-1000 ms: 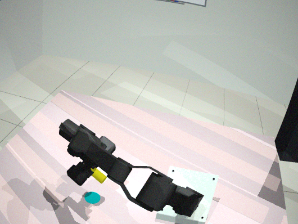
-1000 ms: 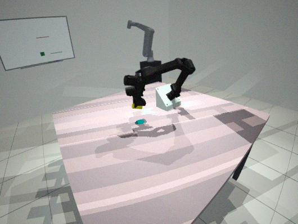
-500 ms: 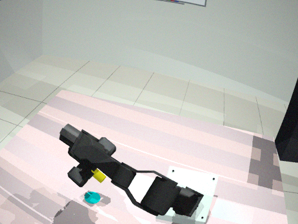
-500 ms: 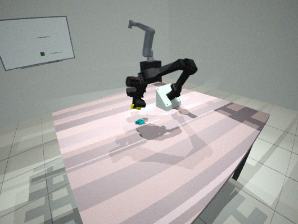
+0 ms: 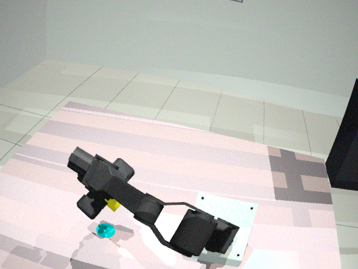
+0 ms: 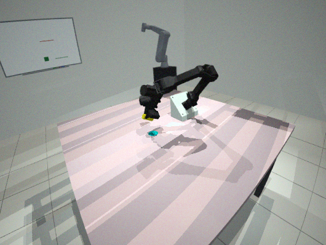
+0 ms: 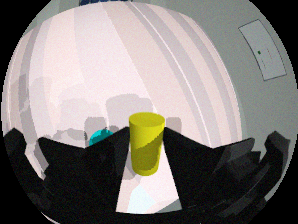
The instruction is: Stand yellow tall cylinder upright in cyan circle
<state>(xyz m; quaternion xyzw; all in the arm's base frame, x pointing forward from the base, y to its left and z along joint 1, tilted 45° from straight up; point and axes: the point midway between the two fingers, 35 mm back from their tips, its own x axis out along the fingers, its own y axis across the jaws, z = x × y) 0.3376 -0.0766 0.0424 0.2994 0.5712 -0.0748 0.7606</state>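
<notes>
The yellow tall cylinder [image 5: 113,205] [image 6: 147,117] [image 7: 146,150] is held above the table, nearly level in the exterior view, with one end sticking out from the fingers. My gripper [image 6: 152,114] [image 7: 146,131] is shut on it; in the wrist view a black finger presses each side. In the top view the arm hides part of the cylinder. The cyan circle [image 5: 111,231] [image 6: 152,133] [image 7: 101,135] lies flat on the table, partly in shadow. In the exterior view it is below the gripper and slightly nearer the camera; in the wrist view it is left of the cylinder, partly behind the finger.
The arm's pale base block [image 5: 248,219] [image 6: 178,109] stands on the striped pink table [image 5: 202,149] [image 6: 123,184]. The arm's shadows fall around the circle. A whiteboard [image 6: 31,37] [image 7: 262,47] hangs on the wall. Another grey arm [image 6: 162,46] stands beyond the table.
</notes>
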